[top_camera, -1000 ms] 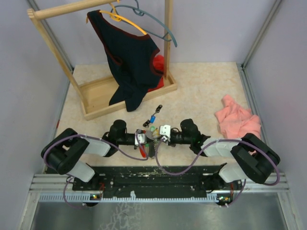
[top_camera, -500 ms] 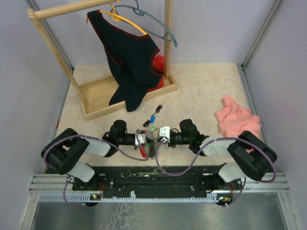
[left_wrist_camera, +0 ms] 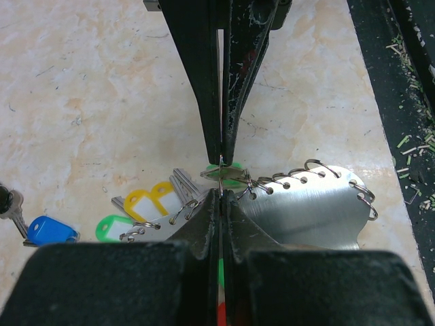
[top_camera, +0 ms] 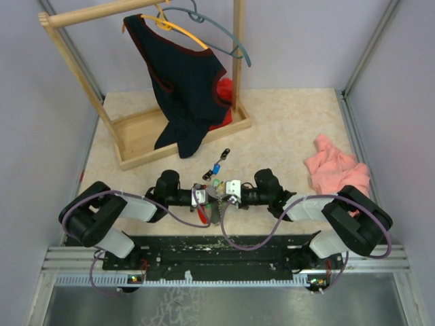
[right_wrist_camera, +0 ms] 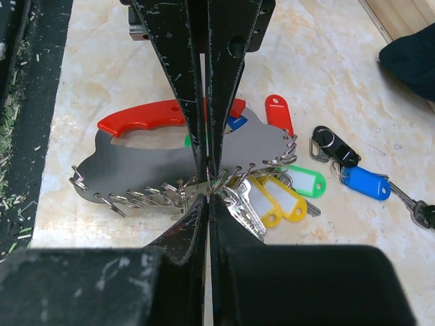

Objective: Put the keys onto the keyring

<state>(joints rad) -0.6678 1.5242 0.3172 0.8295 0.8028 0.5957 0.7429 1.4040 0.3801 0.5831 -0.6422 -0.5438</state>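
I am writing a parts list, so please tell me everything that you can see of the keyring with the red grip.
The keyring is a flat grey metal plate with a red plastic-looking grip along one side and small wire rings along the opposite edge. It lies on the marbled table. Yellow- and green-tagged keys lie at that edge, where both arms' jaws stand shut.

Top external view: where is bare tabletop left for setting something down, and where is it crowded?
Free: the back-right stretch of table between the wooden rack and the pink cloth; also the strip between the rack's base and the left arm. Crowded: centre front, where keys and the keyring cluster at both arms' fingers.
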